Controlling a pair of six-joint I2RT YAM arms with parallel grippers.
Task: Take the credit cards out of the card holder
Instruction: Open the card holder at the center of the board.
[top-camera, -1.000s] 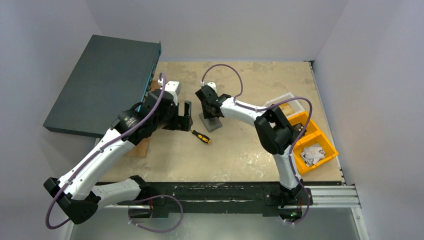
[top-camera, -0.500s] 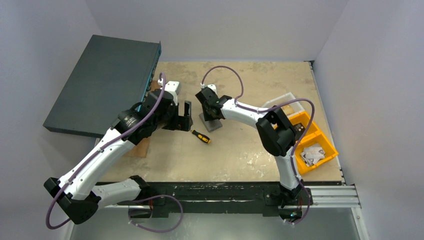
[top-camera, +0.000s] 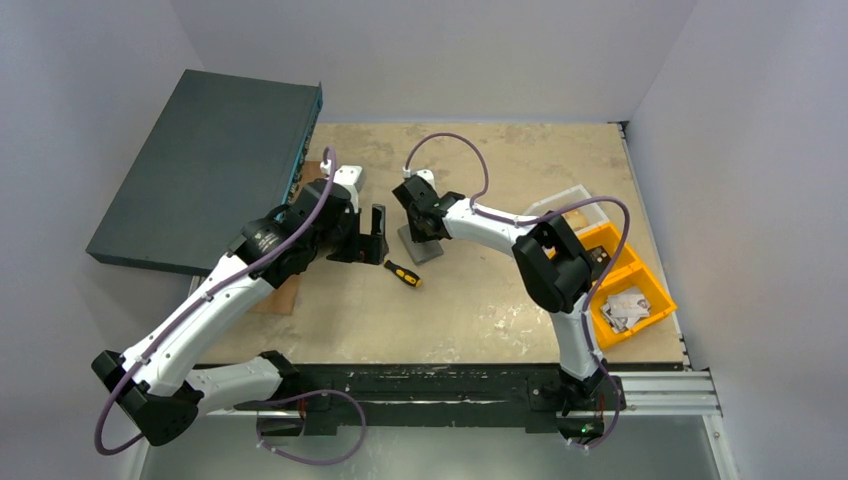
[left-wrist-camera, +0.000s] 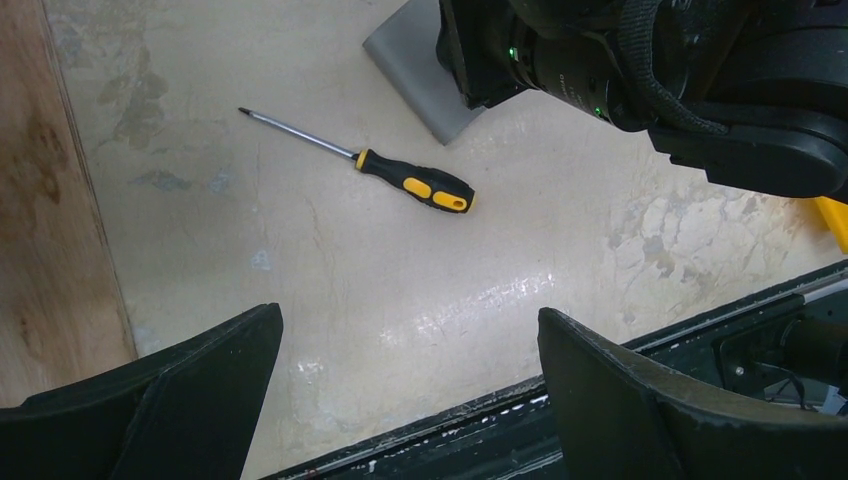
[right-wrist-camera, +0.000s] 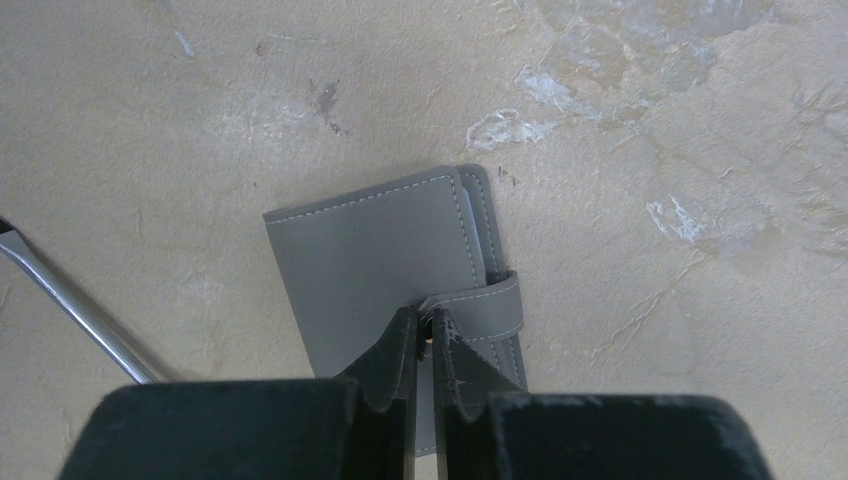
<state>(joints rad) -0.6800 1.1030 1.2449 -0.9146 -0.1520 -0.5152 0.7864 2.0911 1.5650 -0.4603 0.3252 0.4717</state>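
The task seems to be at its very beginning: the card holder (right-wrist-camera: 380, 255) lies flat and folded shut on the surface (top-camera: 480, 300), about in the middle between the left and right edges and a little toward the far edge, with its closing tab (right-wrist-camera: 485, 305) fastened across the open side, and no credit cards are to be seen outside it. The right hand (right-wrist-camera: 425, 335) is clenched almost completely, and its fingertips appear to pinch the free end of this tab, so I judge that the step in hand is to unfasten it. After that the holder must be opened and the cards pulled out, so nearly everything is left to do. The left hand (left-wrist-camera: 408, 320) is released, fully spread and empty, and hovers over the surface near the screwdriver (left-wrist-camera: 415, 183), which lies just beside the holder. As for containers, two orange bins (top-camera: 655, 290) stand at the right edge; the nearer one holds a small heap of pale flat pieces, too small to identify, and the other is partly hidden by the right arm. Behind them is a clear box (top-camera: 570, 200), its contents unclear. A large dark flat box (top-camera: 210, 160) rests at the far left corner
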